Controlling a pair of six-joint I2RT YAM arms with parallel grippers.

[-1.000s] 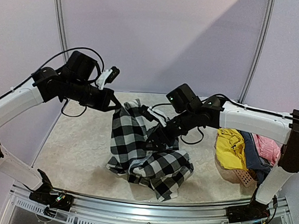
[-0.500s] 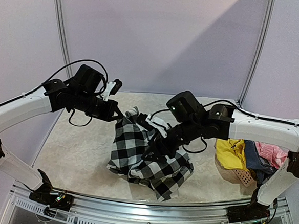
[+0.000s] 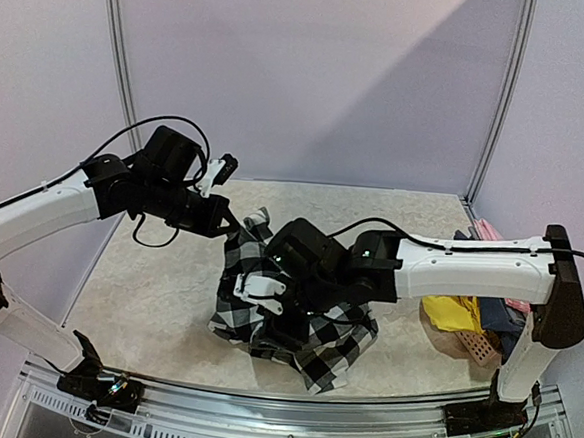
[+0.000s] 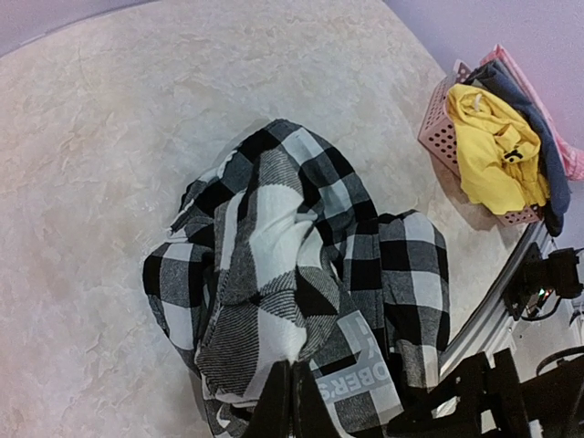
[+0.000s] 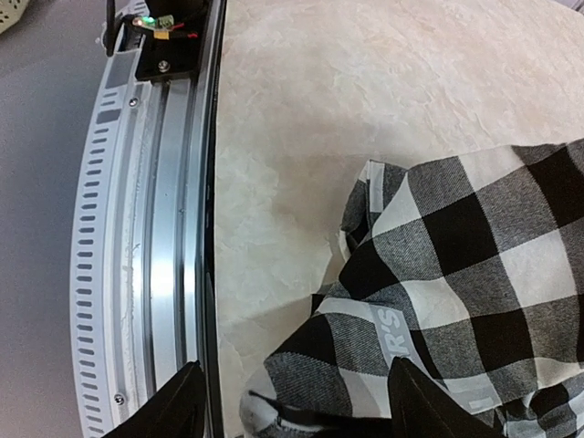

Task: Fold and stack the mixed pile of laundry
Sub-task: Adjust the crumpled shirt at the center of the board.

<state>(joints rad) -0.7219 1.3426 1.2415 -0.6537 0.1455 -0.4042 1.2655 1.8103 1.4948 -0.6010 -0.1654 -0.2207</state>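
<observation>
Garments counted: four. One checked shirt point(image 3: 339, 341) is heaped at the middle of the table point(image 3: 157, 290), with one corner drawn up off the heap. One yellow garment point(image 4: 493, 146), one blue-grey garment point(image 4: 538, 146) and one pink garment point(image 4: 570, 160) are piled in the single basket point(image 4: 436, 137) at the right table edge, well apart from the shirt. The left tool point(image 4: 292, 383) is pressed together on the raised shirt corner. The right tool point(image 5: 294, 374) is held spread over the shirt's near left hem, with cloth lying between its fingers. The hem is seen near the front rail point(image 5: 137, 228). Bare table is seen left of and behind the shirt.
</observation>
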